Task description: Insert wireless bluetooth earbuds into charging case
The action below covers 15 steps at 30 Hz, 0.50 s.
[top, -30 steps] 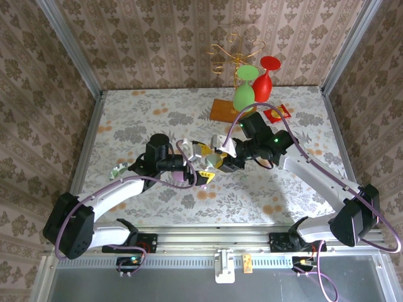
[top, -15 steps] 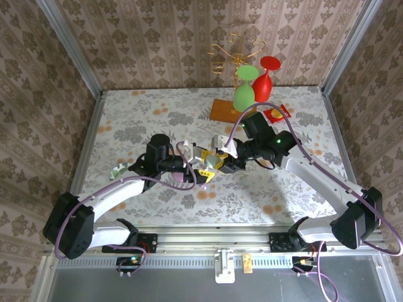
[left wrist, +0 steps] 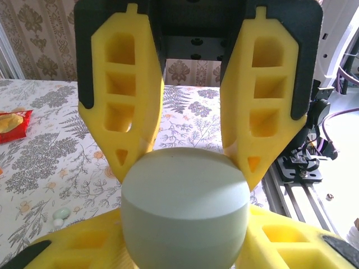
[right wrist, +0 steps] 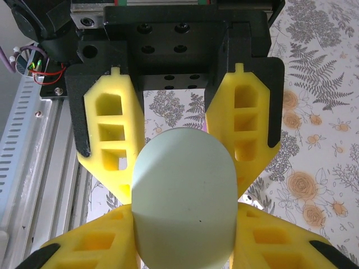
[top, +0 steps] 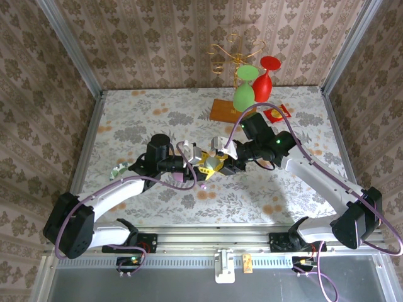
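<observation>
A pale green oval charging case (left wrist: 185,207) hangs above the table, gripped from opposite sides by both grippers. In the left wrist view my left gripper (left wrist: 185,249) presses its yellow fingers (left wrist: 73,246) against the case's lower flanks. The right gripper (left wrist: 185,168) clamps it from the far end. The right wrist view shows the same case (right wrist: 183,196) inside my right gripper (right wrist: 183,246), shut on it. From above, both grippers meet at mid table (top: 211,165). One whitish earbud (left wrist: 60,214) lies on the cloth, another (right wrist: 248,199) shows beside a finger, and a purple earbud (top: 203,186) lies below the grippers.
A gold rack with a green glass (top: 244,94) and a red glass (top: 264,78) stands on a wooden base (top: 221,111) at the back. A red packet (top: 277,114) lies beside it. A pale object (top: 116,171) sits left of the left arm. The metal rail (top: 220,236) runs along the near edge.
My left gripper has closed from wide open onto the green case. The right gripper, holding the case, has shifted slightly left toward it.
</observation>
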Available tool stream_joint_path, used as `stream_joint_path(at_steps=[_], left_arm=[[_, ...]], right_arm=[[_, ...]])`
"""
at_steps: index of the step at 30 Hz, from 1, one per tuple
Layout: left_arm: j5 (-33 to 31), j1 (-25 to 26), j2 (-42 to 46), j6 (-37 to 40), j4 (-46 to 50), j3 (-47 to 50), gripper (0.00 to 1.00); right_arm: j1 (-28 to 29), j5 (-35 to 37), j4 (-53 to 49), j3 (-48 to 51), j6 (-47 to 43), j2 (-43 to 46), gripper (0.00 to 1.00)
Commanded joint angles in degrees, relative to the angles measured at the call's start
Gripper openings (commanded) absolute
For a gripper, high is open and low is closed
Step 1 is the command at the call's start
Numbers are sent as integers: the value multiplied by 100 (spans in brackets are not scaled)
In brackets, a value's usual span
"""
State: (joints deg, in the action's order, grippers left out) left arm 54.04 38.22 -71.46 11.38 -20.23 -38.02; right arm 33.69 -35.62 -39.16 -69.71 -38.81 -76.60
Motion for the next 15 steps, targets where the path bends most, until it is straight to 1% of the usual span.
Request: stream_joint_path(at_steps=[1,6,9,15], left_arm=[[180,53,-61,-8,-71,-231,42],[199,60,-105,-54,-116,-249,41],[168,60,-135,-186,-223,-241,46],[201,58,-202,-296,-339,-241,44]], right_arm=[[15,-129,-46,-115,49,57,32],[17,-128,-1,-115,71,45,32],[15,-124,12,-119,79,26,32],[15,-113,22,-114,75,2,32]])
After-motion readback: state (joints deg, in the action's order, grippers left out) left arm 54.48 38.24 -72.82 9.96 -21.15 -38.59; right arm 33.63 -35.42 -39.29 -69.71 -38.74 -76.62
